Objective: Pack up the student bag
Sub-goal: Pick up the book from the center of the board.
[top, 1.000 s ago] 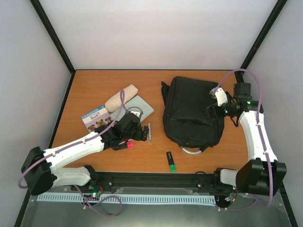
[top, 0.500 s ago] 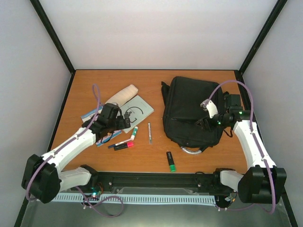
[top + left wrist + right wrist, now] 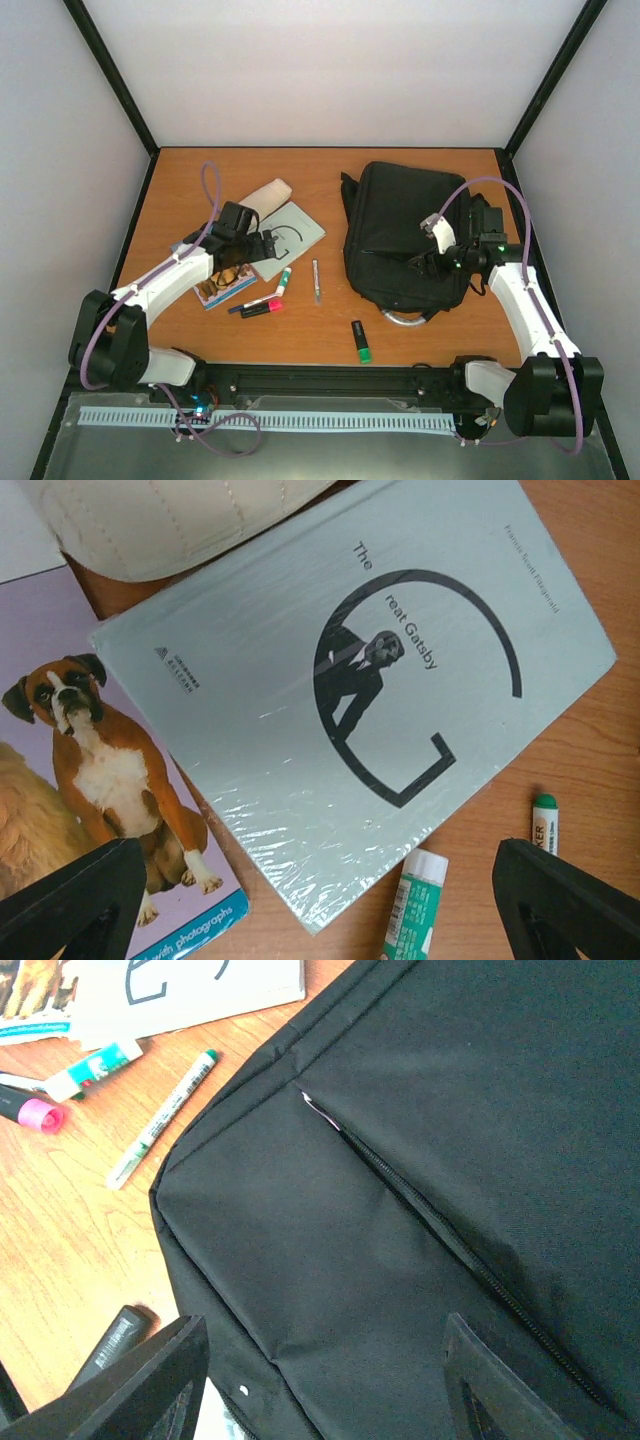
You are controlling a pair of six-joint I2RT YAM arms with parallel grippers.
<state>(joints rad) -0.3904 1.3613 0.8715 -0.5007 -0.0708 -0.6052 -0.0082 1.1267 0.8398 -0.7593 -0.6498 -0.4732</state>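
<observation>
Bag lies flat on the right half of the desk, its zip looking nearly closed. Left claw hangs wide over the glossy, film-wrapped pale-teal book; pinching a thin edge looks best. Right claw, parted and empty, hovers over the matte black fabric and should work that zip open first.
</observation>
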